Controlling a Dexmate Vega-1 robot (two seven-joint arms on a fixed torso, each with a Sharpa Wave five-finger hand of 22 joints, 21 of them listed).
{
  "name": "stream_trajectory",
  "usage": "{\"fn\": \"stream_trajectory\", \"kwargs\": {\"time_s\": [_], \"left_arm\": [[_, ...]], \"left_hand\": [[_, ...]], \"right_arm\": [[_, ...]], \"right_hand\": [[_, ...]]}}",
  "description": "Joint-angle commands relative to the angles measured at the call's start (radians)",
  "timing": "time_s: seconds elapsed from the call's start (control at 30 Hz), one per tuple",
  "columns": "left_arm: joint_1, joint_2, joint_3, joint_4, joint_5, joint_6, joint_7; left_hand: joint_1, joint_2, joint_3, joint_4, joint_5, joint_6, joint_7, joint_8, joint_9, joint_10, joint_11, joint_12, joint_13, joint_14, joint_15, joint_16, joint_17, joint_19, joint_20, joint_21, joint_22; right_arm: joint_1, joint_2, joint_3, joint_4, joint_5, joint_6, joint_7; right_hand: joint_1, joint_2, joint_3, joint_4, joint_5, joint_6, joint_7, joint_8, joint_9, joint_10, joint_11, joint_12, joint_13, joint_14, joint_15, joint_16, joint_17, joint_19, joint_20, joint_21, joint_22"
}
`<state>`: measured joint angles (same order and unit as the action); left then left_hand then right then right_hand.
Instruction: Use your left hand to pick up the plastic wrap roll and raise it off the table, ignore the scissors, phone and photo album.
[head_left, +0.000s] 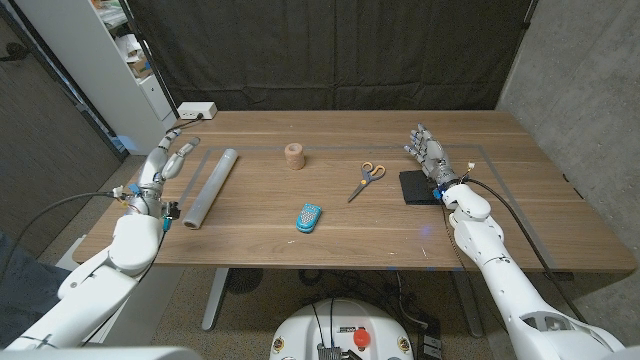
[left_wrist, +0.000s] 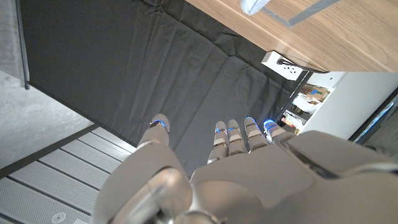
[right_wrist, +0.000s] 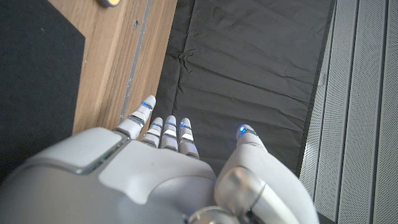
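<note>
The long grey plastic wrap roll (head_left: 211, 187) lies near the wooden table's (head_left: 340, 235) left edge. The left hand (head_left: 170, 158), empty with fingers spread, is just beside it. The right hand (head_left: 428, 152) is also empty, fingers apart, near the right edge.

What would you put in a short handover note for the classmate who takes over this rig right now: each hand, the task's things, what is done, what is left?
Left hand: open, holds nothing, at the table's left edge beside the plastic wrap roll, not touching it.
Right hand: open, holds nothing, by the black photo album.
The roll lies on the wooden table, slanting from far to near, on the robot's left.
To ignore: scissors right of centre, blue phone near the front, the album.
Done: nothing; the roll is not yet grasped.
Left: move the left hand over the roll, grip it, raise it off the table.
</note>
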<state>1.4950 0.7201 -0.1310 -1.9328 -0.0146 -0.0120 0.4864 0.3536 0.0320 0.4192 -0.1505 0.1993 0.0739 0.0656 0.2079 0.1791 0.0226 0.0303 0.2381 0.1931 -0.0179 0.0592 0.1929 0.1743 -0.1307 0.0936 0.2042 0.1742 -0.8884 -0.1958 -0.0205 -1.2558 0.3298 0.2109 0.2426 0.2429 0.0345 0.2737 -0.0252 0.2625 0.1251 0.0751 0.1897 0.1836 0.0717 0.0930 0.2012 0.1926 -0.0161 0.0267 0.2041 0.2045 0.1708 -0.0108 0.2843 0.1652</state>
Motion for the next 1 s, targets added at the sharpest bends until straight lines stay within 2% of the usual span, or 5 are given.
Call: {"fn": "stream_trajectory", "kwargs": {"time_s": [0.03,0.63,0.8,0.93,1.0], "left_arm": [[0.0,0.014,0.01,-0.024,0.066,0.099,0.025],[-0.011,0.057,0.052,-0.038,0.118,0.193,0.028],[-0.017,0.077,0.077,-0.068,0.172,0.289,0.049],[-0.027,0.092,0.104,-0.086,0.208,0.37,0.058],[-0.026,0.104,0.11,-0.084,0.219,0.373,0.062]], "left_hand": [[0.016,-0.004,0.001,-0.008,0.003,0.012,-0.004,0.004,0.003,0.009,0.0,0.003,0.004,0.009,0.002,0.006,0.004,0.002,0.004,0.001,0.004],[0.053,-0.008,0.01,-0.02,0.005,0.021,-0.003,0.005,0.004,0.017,0.009,0.003,0.006,0.01,0.008,0.002,0.005,0.014,0.012,0.001,0.004],[0.063,-0.012,0.011,-0.023,0.006,0.02,-0.003,0.004,0.004,0.019,0.01,0.002,0.006,0.011,0.012,0.002,0.005,0.017,0.019,0.002,0.004],[0.081,-0.021,0.012,-0.026,0.007,0.019,-0.003,0.003,0.005,0.022,0.004,0.003,0.008,0.018,0.021,0.004,0.006,0.031,0.043,0.006,0.005],[0.084,-0.023,0.012,-0.026,0.007,0.02,-0.003,0.003,0.005,0.024,0.003,0.004,0.009,0.019,0.022,0.004,0.006,0.033,0.043,0.006,0.005]], "right_arm": [[0.009,0.003,-0.001,0.019,-0.001,0.006,0.005],[0.003,0.005,-0.008,0.011,-0.006,0.004,0.002],[-0.004,0.004,-0.007,0.004,-0.007,0.002,-0.001],[-0.005,0.005,-0.006,0.008,-0.005,0.003,-0.001],[-0.004,0.005,-0.006,0.013,-0.003,0.003,0.0]], "right_hand": [[0.008,0.003,0.001,-0.005,-0.001,0.009,-0.001,0.007,0.004,0.004,-0.001,0.001,0.003,0.008,0.003,0.001,0.0,0.007,0.003,-0.005,0.004],[0.008,0.003,0.0,-0.006,-0.003,0.01,-0.001,0.007,0.005,0.005,-0.001,0.001,0.003,0.009,0.002,0.001,0.0,0.01,0.003,-0.012,0.004],[0.008,0.004,0.0,-0.007,-0.004,0.01,-0.001,0.007,0.005,0.005,-0.002,0.001,0.003,0.009,0.002,0.001,0.001,0.011,0.004,-0.013,0.004],[0.008,0.004,0.0,-0.007,-0.004,0.01,-0.002,0.007,0.005,0.005,-0.002,0.001,0.003,0.009,0.002,0.001,0.001,0.011,0.004,-0.014,0.004],[0.008,0.004,0.0,-0.008,-0.004,0.009,-0.002,0.006,0.005,0.005,0.0,0.001,0.003,0.009,0.002,0.001,0.001,0.011,0.004,-0.015,0.004]]}}
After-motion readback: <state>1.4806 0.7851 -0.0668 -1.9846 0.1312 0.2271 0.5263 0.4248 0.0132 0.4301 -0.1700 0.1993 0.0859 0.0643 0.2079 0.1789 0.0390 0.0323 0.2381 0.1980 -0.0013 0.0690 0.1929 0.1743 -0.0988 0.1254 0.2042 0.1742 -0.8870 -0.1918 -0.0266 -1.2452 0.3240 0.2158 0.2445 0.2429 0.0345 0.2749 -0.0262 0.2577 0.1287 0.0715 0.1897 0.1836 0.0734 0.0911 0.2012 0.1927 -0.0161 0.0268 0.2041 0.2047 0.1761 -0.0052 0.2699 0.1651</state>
